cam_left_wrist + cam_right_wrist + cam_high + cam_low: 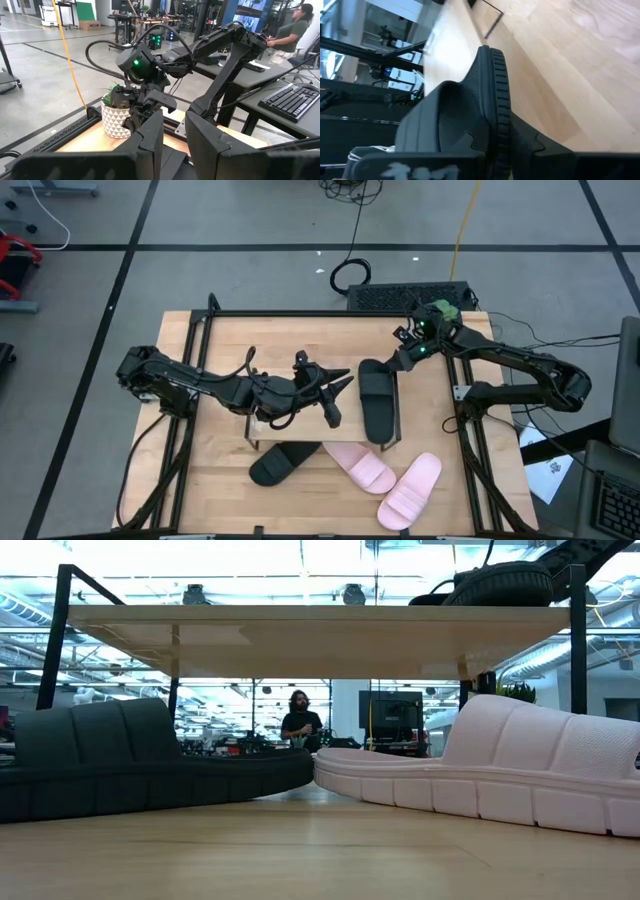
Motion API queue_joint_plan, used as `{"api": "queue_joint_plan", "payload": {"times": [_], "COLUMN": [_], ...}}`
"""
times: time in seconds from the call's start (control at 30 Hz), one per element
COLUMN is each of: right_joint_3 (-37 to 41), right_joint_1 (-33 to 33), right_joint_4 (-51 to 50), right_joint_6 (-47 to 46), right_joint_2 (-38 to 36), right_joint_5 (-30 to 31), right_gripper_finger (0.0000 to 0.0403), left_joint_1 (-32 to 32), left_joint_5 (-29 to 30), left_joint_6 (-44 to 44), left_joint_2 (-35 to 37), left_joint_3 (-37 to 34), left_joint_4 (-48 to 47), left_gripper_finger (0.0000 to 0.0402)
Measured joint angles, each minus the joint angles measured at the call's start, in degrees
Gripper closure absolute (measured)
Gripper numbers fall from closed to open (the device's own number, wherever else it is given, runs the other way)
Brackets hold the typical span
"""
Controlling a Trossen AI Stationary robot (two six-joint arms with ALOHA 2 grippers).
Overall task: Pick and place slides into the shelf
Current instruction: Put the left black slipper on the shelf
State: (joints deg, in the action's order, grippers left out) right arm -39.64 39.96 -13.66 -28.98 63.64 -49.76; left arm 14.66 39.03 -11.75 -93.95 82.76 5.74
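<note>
One black slide (380,410) lies on the top board of the shelf (345,422), at its right end, and shows in the low view as the black slide (495,585) on the shelf board (300,640). My right gripper (388,368) is shut on its far end. My left gripper (342,383) hovers level over the middle of the board, open, with nothing between its fingers (150,135). A second black slide (282,463) and two pink slides (362,467) (410,490) lie sole-down on the table at the shelf's near side. My right gripper (495,155) pinches the ribbed sole edge (497,85) of the black slide between its two fingers, at the slide's far end. It comes in from the table's far right, slanting down. The slide's sole rests on the shelf's top board.
A potted plant (440,310) and a keyboard (410,297) stand at the far right. Black frame rails (470,430) run along both table sides. In the low view the black slide (150,765) and a pink slide (500,770) lie under the shelf; a person (300,722) sits far behind.
</note>
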Motion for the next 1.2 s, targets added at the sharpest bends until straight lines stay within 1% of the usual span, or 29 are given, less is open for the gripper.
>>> {"api": "queue_joint_plan", "payload": {"times": [0.17, 0.33, 0.43, 0.93, 1.2], "right_joint_3": [0.0, 0.0, 0.0, 0.1, 0.1], "right_joint_1": [0.0, 0.0, 0.0, 0.1, 0.1], "right_joint_4": [-0.6, -1.5, -1.3, -1.6, -1.5], "right_joint_6": [0.2, 1.2, 1.2, 1.3, -0.1], "right_joint_2": [0.0, 0.0, 0.0, 0.0, 0.0], "right_joint_5": [0.2, 0.4, 0.4, 0.5, 0.4], "right_gripper_finger": [0.0363, 0.0368, 0.0364, 0.0287, 0.0254], "left_joint_1": [0.0, 0.0, 0.0, 0.0, 0.0], "left_joint_5": [0.0, -0.1, -0.1, -0.1, -0.1], "left_joint_6": [0.0, 0.0, 0.0, 0.0, 0.0], "left_joint_2": [0.0, 0.0, 0.0, 0.0, 0.0], "left_joint_3": [0.0, 0.0, 0.0, 0.0, 0.0], "left_joint_4": [0.0, 0.0, -0.1, -0.3, -0.9], "left_gripper_finger": [0.0321, 0.0321, 0.0321, 0.0321, 0.0321]}}
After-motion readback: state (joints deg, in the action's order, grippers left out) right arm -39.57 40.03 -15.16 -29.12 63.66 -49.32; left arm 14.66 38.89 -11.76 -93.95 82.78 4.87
